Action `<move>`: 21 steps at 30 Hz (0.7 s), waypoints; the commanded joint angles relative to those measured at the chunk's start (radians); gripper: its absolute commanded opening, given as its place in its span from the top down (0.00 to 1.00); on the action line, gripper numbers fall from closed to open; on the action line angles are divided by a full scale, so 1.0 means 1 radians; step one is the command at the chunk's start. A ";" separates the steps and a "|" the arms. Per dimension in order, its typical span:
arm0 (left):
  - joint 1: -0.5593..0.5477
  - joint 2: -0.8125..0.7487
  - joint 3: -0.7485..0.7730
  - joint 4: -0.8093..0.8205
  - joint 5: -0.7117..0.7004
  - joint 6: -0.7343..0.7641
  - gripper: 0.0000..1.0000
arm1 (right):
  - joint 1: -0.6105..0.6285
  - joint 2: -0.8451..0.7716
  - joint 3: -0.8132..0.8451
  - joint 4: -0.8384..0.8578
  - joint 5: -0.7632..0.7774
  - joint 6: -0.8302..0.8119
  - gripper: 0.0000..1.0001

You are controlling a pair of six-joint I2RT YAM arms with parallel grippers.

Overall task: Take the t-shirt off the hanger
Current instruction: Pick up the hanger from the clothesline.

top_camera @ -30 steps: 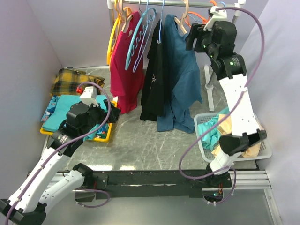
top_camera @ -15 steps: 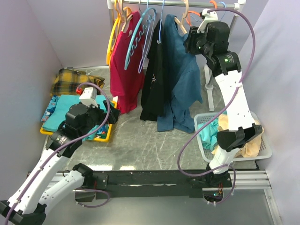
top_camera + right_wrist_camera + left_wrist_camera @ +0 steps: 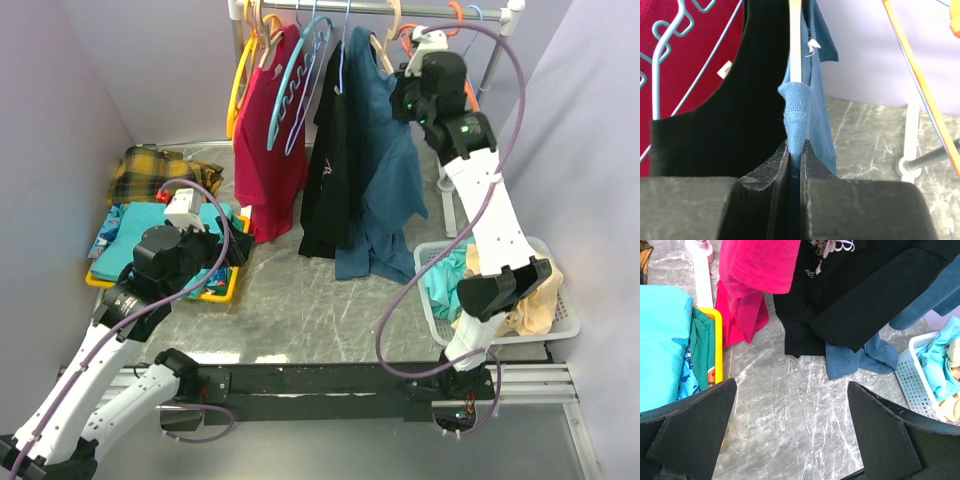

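The blue t-shirt [image 3: 392,170] hangs on a pale wooden hanger [image 3: 384,42] from the rail at the back. My right gripper [image 3: 407,88] is raised to its shoulder. The right wrist view has the gripper [image 3: 795,150] shut on the blue t-shirt's ribbed collar edge [image 3: 795,107], just below the wooden hanger's arm [image 3: 796,40]. Low at the left my left gripper [image 3: 236,246] stays open above the table, with nothing between its fingers [image 3: 695,430]; the blue t-shirt's hem [image 3: 860,357] lies ahead of it.
A black shirt [image 3: 328,170] and a red shirt [image 3: 268,150] hang left of the blue one, with a light-blue wire hanger [image 3: 300,80] between them. Orange hangers [image 3: 920,85] hang to the right. Clothes fill a yellow tray [image 3: 225,290] and a white basket [image 3: 560,325].
My right gripper has moved left and down to the blue t-shirt's shoulder and shut on its collar. The left arm has barely shifted and stays open.
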 commanded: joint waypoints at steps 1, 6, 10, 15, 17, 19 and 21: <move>-0.003 -0.013 0.034 0.006 0.021 0.007 0.01 | 0.086 -0.120 -0.067 0.168 0.163 -0.032 1.00; -0.003 -0.037 0.034 -0.009 0.012 0.010 0.00 | 0.115 -0.163 -0.044 0.259 0.302 -0.045 1.00; -0.003 -0.045 0.037 -0.015 0.009 0.010 0.01 | 0.117 -0.125 0.096 0.248 0.325 -0.052 1.00; -0.003 -0.053 0.043 -0.023 0.011 0.015 0.01 | 0.125 -0.135 0.108 0.197 0.342 -0.073 1.00; -0.003 -0.057 0.048 -0.025 0.015 0.018 0.01 | 0.141 -0.215 -0.018 0.205 0.344 -0.067 1.00; -0.003 -0.062 0.055 -0.029 0.023 0.026 0.01 | 0.166 -0.323 -0.169 0.199 0.359 -0.053 1.00; -0.003 -0.063 0.060 -0.032 0.029 0.032 0.01 | 0.190 -0.408 -0.281 0.193 0.379 -0.006 1.00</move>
